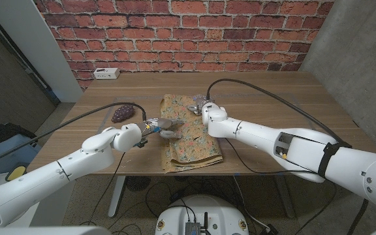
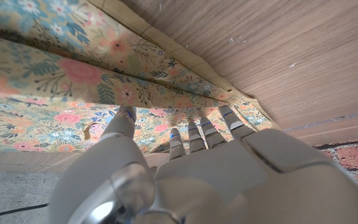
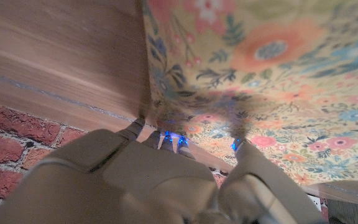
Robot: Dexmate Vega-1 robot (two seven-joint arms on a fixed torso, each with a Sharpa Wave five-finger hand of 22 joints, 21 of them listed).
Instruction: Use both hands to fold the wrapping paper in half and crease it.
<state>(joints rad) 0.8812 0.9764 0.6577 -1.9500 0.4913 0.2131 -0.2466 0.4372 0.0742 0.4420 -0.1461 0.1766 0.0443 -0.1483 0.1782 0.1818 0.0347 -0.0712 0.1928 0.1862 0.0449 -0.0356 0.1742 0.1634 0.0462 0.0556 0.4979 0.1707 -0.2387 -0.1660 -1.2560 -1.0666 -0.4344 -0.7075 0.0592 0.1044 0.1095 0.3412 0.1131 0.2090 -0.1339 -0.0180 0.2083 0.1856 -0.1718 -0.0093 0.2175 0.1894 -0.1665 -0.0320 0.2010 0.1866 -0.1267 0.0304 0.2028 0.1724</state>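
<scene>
**Fold in progress: both hands on the paper**

Brick wall backs the wooden table (image 1: 273, 98). Floral wrapping paper (image 1: 198, 150) lies mid-table. Left hand (image 1: 162, 127) pinches its left edge between thumb and fingers; right hand (image 1: 201, 106) grips its far edge, likely to carry one half over. Purple object (image 1: 123, 112) sits left of the paper.

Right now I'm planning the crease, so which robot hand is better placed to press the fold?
Probably the left robot hand: its fingers rest mid-sheet on the wrapping paper, near the raised fold. The right robot hand sits at the paper's far edge.
</scene>
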